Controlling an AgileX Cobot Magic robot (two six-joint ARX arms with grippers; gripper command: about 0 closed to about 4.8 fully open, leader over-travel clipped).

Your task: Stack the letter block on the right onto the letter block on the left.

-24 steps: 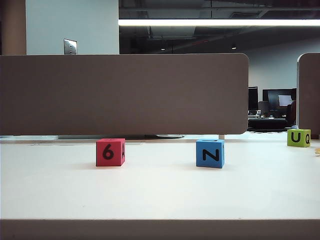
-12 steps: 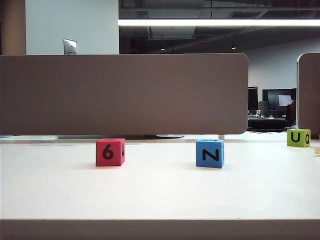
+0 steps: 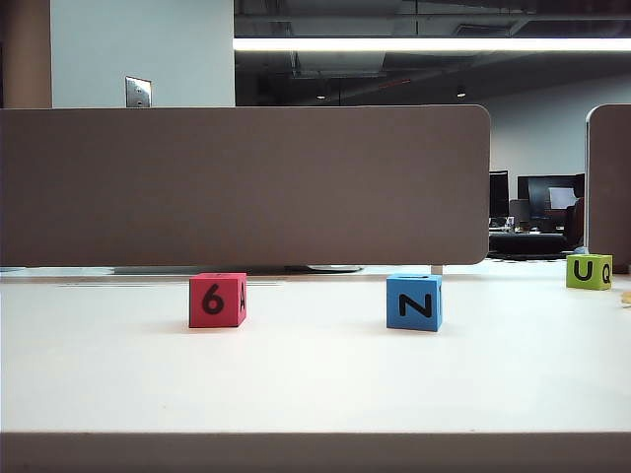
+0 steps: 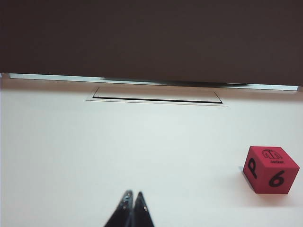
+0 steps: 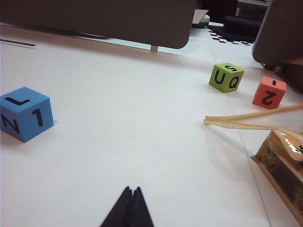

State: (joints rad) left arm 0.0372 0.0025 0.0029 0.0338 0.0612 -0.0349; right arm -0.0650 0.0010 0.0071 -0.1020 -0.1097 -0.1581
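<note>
Three blocks stand on the white table [image 3: 315, 374]: a red block [image 3: 217, 300] showing "6" at the left, a blue block [image 3: 414, 302] showing "N" right of the middle, and a green block [image 3: 589, 271] showing "U" and "Q" at the far right. In the left wrist view, my left gripper [image 4: 134, 195] is shut and empty, well short of the red block [image 4: 271, 169]. My right gripper [image 5: 132, 189] is also shut and empty, apart from the blue block [image 5: 24, 113] and far from the green block [image 5: 226, 77]. Neither gripper shows in the exterior view.
A brown partition panel [image 3: 246, 187] stands along the back of the table. Near the green block lies an orange-red block [image 5: 269, 92] marked "2". A brown packet [image 5: 284, 161] with a tan strap [image 5: 251, 120] lies beside the right gripper's side of the table.
</note>
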